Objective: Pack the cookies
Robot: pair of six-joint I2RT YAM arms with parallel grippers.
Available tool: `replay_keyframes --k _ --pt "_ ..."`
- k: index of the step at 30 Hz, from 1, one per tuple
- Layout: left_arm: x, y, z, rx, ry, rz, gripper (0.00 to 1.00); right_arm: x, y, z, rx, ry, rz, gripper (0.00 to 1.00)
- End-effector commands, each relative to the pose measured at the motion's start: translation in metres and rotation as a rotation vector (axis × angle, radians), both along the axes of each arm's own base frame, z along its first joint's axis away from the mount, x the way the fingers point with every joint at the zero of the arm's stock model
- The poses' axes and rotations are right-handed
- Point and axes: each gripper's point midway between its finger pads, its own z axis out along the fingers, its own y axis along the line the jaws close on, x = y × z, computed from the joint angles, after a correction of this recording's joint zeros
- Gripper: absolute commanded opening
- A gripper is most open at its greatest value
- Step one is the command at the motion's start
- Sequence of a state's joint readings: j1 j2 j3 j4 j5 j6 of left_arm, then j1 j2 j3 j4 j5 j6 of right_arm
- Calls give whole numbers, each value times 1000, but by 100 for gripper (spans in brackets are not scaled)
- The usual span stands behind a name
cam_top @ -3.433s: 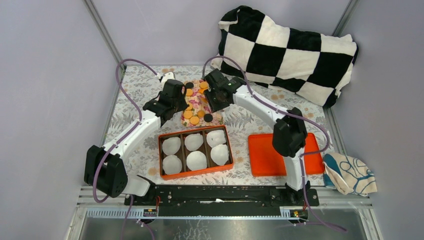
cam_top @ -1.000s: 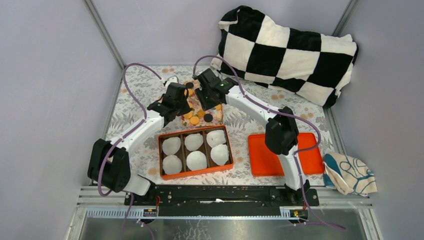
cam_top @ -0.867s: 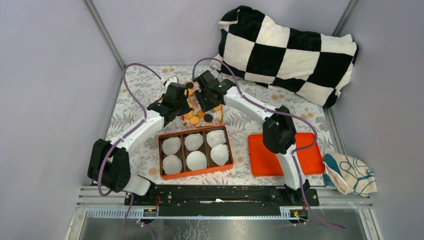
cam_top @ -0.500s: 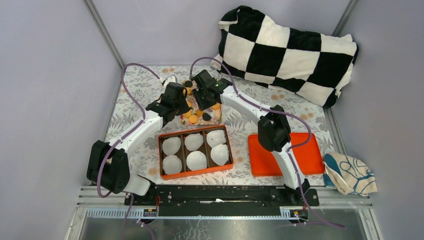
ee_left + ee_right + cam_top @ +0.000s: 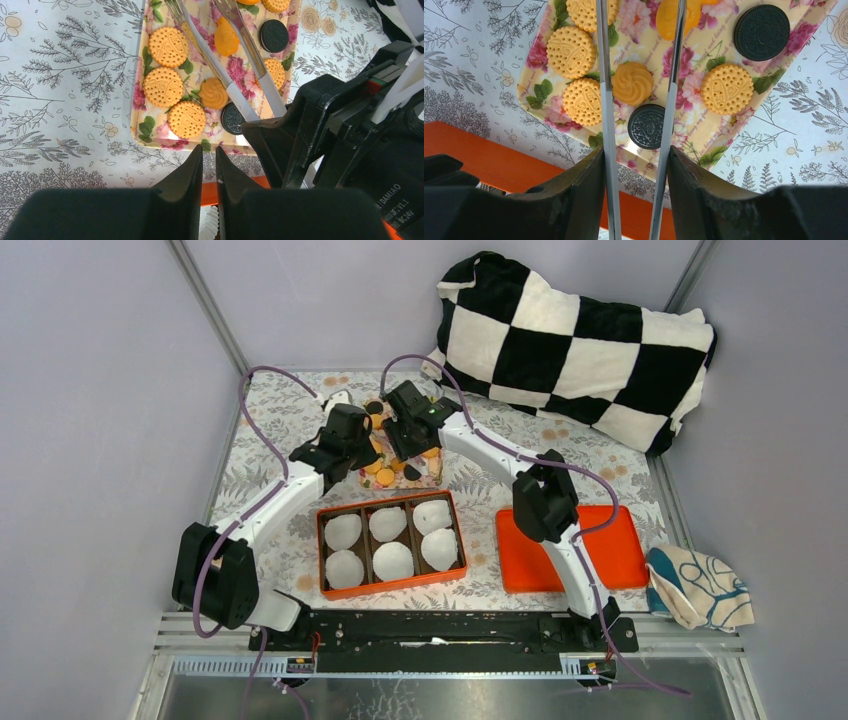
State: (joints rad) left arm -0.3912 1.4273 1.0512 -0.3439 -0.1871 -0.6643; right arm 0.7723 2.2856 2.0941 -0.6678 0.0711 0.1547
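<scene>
The cookies lie on a floral tray (image 5: 428, 480): orange-yellow discs (image 5: 169, 46) and a few black ones (image 5: 274, 35). My right gripper (image 5: 636, 152) is half open around metal tongs (image 5: 606, 100), whose two arms reach over the tray. A swirled orange cookie (image 5: 632, 82) and a black cookie (image 5: 646, 126) lie between the arms, apart from them. The tong tips run out of the right wrist view. My left gripper (image 5: 209, 150) is shut and empty, hovering over the tray's near edge (image 5: 165, 144), beside the right gripper (image 5: 405, 438).
An orange box (image 5: 322, 540) with several white paper cups (image 5: 392, 560) stands just in front of the tray. An orange lid (image 5: 620, 555) lies to its right. A checkered pillow (image 5: 575, 340) fills the back right, and a patterned cloth (image 5: 700, 585) lies at the right edge.
My right gripper has moved left over the tray with the tongs in it. My left gripper has shifted only slightly beside it.
</scene>
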Motion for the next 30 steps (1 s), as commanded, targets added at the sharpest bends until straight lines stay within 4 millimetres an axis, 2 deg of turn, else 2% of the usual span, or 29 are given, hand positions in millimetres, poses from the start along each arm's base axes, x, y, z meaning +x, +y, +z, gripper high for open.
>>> replay_keyframes --k 1,10,11,15,17,19,25,30 --pt "0 -1 5 -28 -22 -5 19 9 6 10 3 -38 -9 51" --pt "-2 2 3 -22 -18 -2 19 13 16 -3 4 -10 6 50" --pt "-2 2 4 -23 -19 -2 19 13 16 -3 0 -8 7 46" --pt "-3 4 5 -25 -22 2 19 15 12 2 -14 -26 3 17" --pt "-2 4 7 -30 -26 2 19 16 8 10 -19 -47 -6 6" --pt "-2 4 9 -35 -28 2 19 17 5 22 -8 -80 -14 0" --pt "-2 12 16 -29 -47 20 19 18 -8 81 55 -221 -35 0" --pt "-1 19 18 -29 -51 34 19 14 -19 110 60 -264 -42 0"
